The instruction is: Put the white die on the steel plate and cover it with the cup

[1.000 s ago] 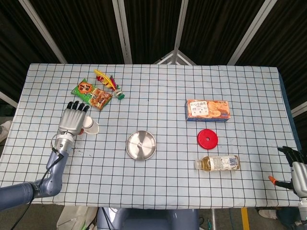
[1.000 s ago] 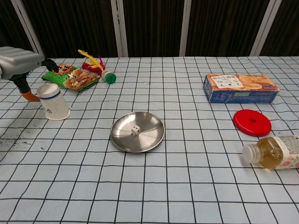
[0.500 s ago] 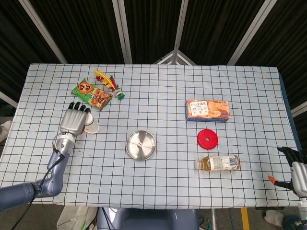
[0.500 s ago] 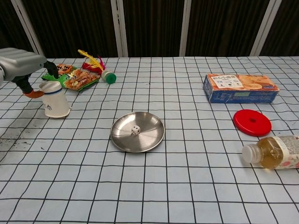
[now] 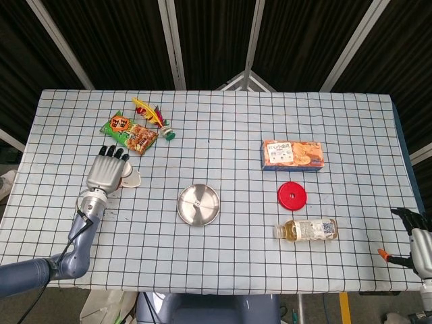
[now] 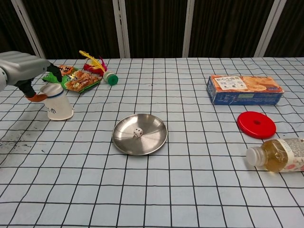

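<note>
The white die [image 6: 137,132] lies inside the steel plate [image 6: 124,138], near the middle of the table; in the head view the plate [image 5: 198,204] shows the die only as a faint speck. A white paper cup [image 6: 58,102] with a blue band stands mouth down at the left, also seen beside my hand in the head view as the cup [image 5: 131,178]. My left hand [image 6: 23,69] reaches over it, its thumb against the cup's left side and its fingers behind it, holding it. From above, that left hand [image 5: 106,174] covers the cup's left part. My right hand [image 5: 420,237] hangs empty off the table's front right corner.
Snack packets [image 6: 71,78] and a feathered shuttlecock [image 6: 97,66] lie behind the cup. On the right are a biscuit box [image 6: 243,89], a red disc [image 6: 256,124] and a bottle [image 6: 278,156] on its side.
The left hand has closed in on the cup and tipped it from a slant to nearly upright, mouth down, shifting it slightly away. The die, the plate and the right hand have stayed put.
</note>
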{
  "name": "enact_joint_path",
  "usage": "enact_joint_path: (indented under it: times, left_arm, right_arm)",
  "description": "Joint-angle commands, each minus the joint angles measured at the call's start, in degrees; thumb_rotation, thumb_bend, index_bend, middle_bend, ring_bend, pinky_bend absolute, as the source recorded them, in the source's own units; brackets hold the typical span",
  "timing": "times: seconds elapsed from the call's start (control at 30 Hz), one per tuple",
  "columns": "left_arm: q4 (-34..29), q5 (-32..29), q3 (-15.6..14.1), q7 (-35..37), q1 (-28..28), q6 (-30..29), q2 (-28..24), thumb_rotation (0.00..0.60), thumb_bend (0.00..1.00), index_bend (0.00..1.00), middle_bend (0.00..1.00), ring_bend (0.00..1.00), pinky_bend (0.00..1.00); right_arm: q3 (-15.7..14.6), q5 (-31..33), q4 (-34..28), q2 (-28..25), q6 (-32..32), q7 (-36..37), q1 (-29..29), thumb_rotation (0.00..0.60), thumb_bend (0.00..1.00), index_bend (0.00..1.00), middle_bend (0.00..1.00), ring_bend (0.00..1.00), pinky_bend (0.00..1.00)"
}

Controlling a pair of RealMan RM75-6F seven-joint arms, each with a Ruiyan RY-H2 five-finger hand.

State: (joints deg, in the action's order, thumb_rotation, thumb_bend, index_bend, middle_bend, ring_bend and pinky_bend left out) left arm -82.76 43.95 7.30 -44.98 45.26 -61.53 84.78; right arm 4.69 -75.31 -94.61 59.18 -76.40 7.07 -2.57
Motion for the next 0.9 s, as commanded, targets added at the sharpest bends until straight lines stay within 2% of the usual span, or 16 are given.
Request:
enact_joint_path:
  times: [0.03, 0.23, 0.5, 0.9]
  left_arm:
    - [0.1, 0.0, -0.2, -0.1, 0.0, 0.2, 0.1, 0.6, 0.53, 0.22, 0.11, 0.07, 0.13]
    - [0.2, 0.2, -0.5, -0.1, -0.1, 0.4, 0.1, 0.6, 0.53, 0.22, 0.1, 0.07, 0.13]
    - [-0.1, 0.6, -0.7, 0.2, -0.2, 0.6, -0.1, 0.6, 0.53, 0.27, 0.21, 0.08, 0.13]
    - [0.5, -0.6, -0.7, -0.7, 0.2, 1.4, -0.1, 0.6, 0.53, 0.29, 0.25, 0.14, 0.13]
  right_arm:
    - [0.0, 0.2, -0.2, -0.2, 0.3, 0.0, -0.1, 0.6, 0.1, 0.21, 0.18, 0.14, 0.01]
    - [-0.1, 0.4, -0.5, -0.5, 0.6, 0.1, -0.1, 0.6, 0.1, 0.21, 0.18, 0.14, 0.01]
    - [-0.1, 0.5, -0.7, -0.7, 0.8, 0.0, -0.1, 0.6, 0.1, 0.21, 0.19, 0.14, 0.01]
    - [-0.1, 0.6, -0.7, -0.8, 0.8, 0.1, -0.1, 0.6, 0.1, 0.21, 0.19, 0.14, 0.01]
